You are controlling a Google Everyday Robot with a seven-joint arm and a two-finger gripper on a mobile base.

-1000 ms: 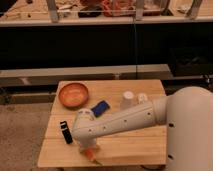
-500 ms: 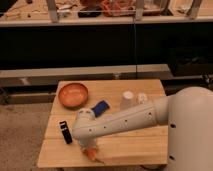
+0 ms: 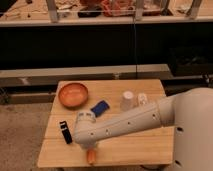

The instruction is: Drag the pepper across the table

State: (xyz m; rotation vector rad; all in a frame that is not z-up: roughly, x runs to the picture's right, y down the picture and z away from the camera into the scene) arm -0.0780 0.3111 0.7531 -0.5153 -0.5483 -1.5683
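One small orange pepper shows beneath the pincer, grip indiscernible, at the table front edge.

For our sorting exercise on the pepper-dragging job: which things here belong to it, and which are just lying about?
Belong to the job: table; pepper, near its front edge; gripper, directly over the pepper.

Just lying about: orange bowl; blue object; white cup; small white object beside it; black object.

Smooth white plastic arm, hand at matt wooden table's front edge.
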